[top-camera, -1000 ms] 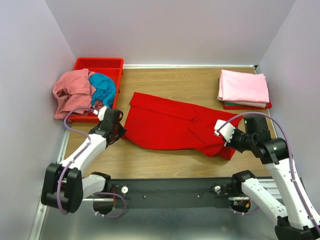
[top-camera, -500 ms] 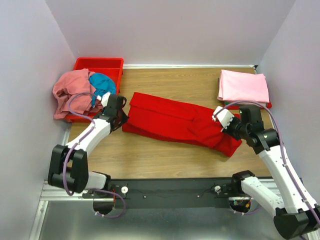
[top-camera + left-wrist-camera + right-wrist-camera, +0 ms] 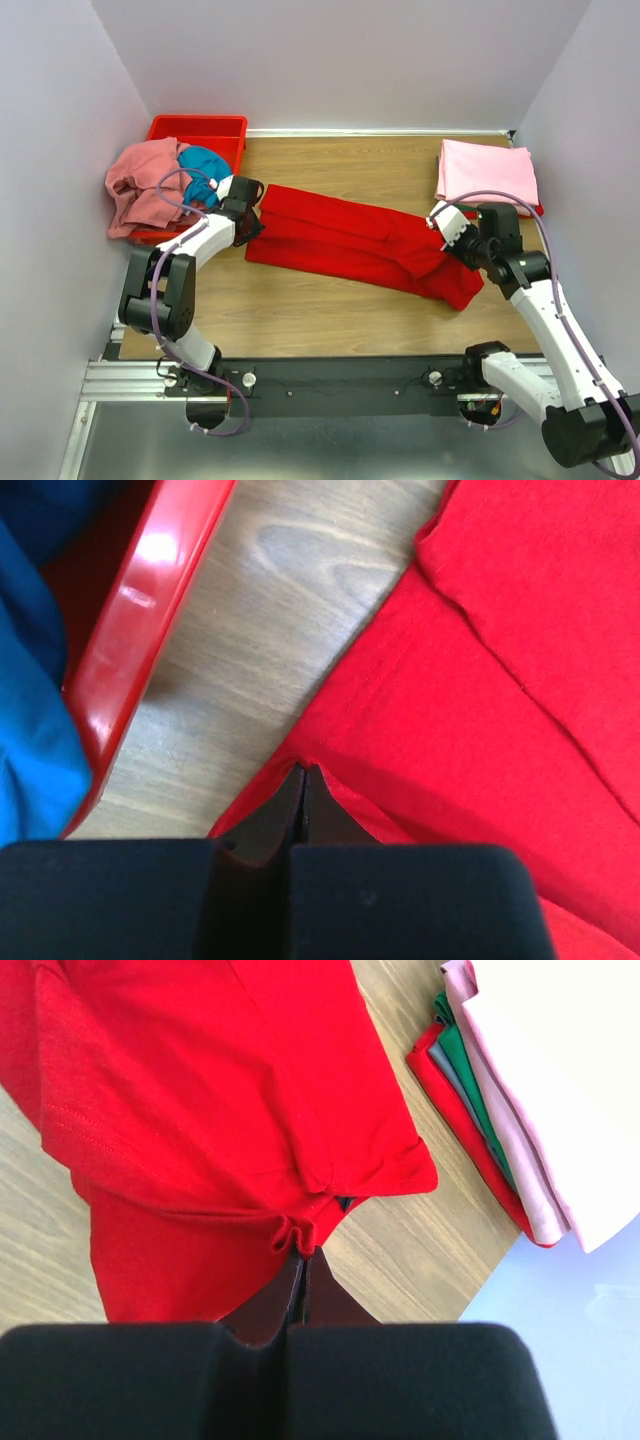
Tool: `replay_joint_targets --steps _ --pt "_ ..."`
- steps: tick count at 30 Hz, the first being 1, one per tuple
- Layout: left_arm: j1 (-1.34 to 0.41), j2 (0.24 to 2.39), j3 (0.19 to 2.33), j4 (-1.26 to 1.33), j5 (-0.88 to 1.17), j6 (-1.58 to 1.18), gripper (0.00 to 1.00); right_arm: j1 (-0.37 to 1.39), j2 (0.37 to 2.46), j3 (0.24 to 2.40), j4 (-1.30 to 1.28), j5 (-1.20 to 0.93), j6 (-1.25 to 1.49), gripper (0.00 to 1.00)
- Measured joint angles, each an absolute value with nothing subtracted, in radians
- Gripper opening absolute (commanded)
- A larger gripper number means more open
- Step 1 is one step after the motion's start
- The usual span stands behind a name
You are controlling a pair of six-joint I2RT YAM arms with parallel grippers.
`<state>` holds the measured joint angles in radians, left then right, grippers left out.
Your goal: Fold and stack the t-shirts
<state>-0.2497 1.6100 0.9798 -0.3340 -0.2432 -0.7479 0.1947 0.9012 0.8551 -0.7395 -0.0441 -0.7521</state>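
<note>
A bright red t-shirt [image 3: 355, 243] lies across the middle of the table, folded into a long band. My left gripper [image 3: 250, 207] is shut on its left edge [image 3: 300, 765], the cloth pinched at the tips. My right gripper [image 3: 447, 237] is shut on a bunched fold at the shirt's right end [image 3: 300, 1235]. A stack of folded t-shirts [image 3: 487, 175], light pink on top with green and red under it [image 3: 470, 1110], sits at the back right. A salmon pink t-shirt [image 3: 140, 185] and a teal blue one [image 3: 205, 170] lie heaped in the bin.
A rigid red plastic bin [image 3: 200, 130] stands at the back left, its rim [image 3: 130, 650] close beside my left gripper. Purple walls close in the table on three sides. Bare wood shows in front of the red shirt.
Both grippers have carried the shirt's near edge away from me and over the rest, so the shirt is now a narrower band. The left arm has swung toward the bin.
</note>
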Motion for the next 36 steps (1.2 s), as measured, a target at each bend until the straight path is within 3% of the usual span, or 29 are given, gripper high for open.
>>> replay_joint_targets --steps 22,36 --pt "-0.25 1.7 1.053 -0.328 -0.252 -0.654 0.0 0.182 1.079 0.817 -0.614 -0.047 -0.709 0.0" --pt "-0.25 1.711 1.056 -0.305 -0.249 -0.624 0.0 0.182 1.279 0.992 -0.563 -0.041 -0.696 0.01"
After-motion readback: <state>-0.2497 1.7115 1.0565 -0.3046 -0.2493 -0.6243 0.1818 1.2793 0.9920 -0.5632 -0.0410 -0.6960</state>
